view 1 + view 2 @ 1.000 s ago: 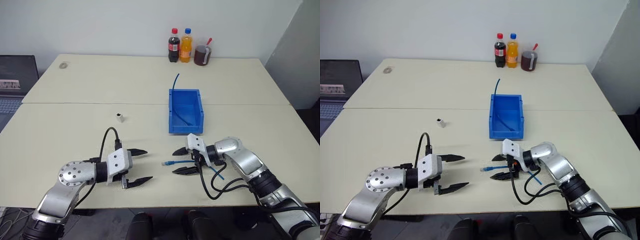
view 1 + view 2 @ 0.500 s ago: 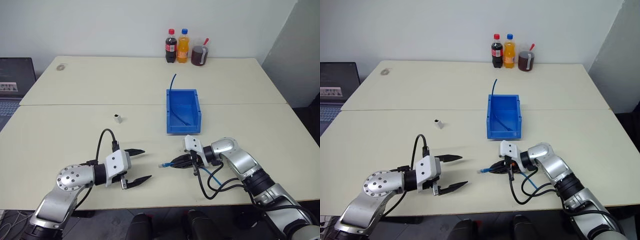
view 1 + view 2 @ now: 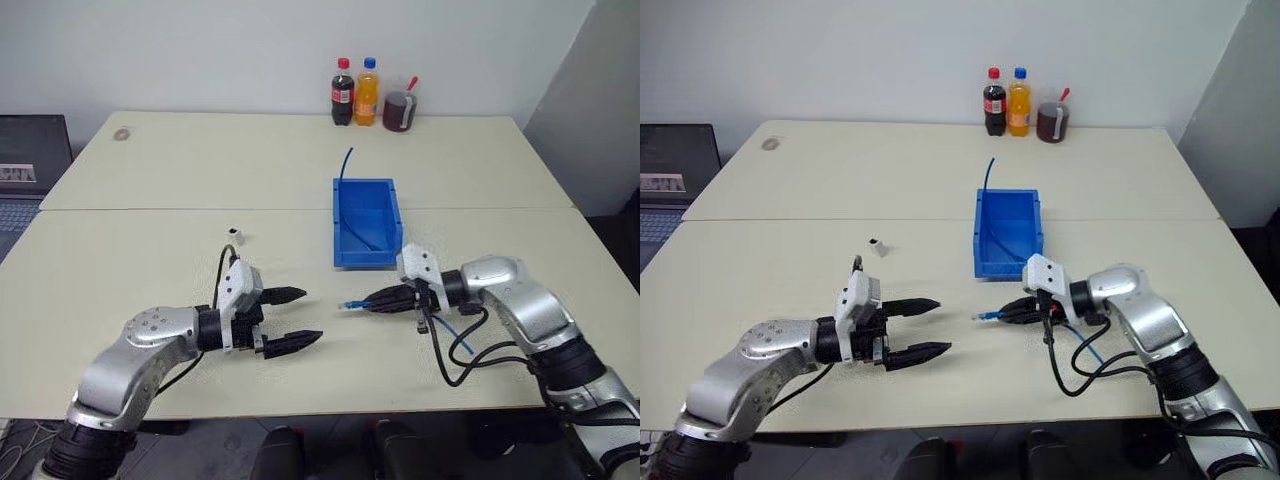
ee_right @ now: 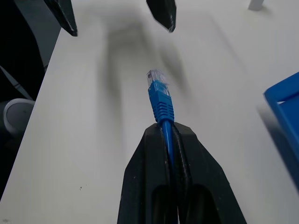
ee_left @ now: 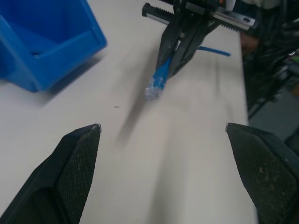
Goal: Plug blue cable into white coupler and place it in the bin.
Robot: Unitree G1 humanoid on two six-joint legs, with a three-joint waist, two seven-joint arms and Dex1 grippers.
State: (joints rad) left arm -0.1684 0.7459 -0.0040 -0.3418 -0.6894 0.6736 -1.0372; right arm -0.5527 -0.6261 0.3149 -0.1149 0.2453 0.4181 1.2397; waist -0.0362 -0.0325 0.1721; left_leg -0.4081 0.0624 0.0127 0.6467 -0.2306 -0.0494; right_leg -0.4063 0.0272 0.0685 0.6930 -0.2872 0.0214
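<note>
While right tool (image 3: pixel 372 300) pinches blue cable (image 3: pixel 352 303), bin (image 3: pixel 366 260) just beyond, open table (image 3: pixel 150 250) leftward.

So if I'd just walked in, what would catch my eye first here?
Probably the right gripper, near the table's front edge, shut on a blue cable whose clear plug pokes toward the open left gripper. Just behind sits a bright blue bin, with a tiny white coupler alone to its left.

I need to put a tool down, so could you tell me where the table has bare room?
Bare: the far-left stretch between the white coupler and table edge, and right of the bin. Crowded: the front middle, where left gripper faces right gripper holding the blue cable.
</note>
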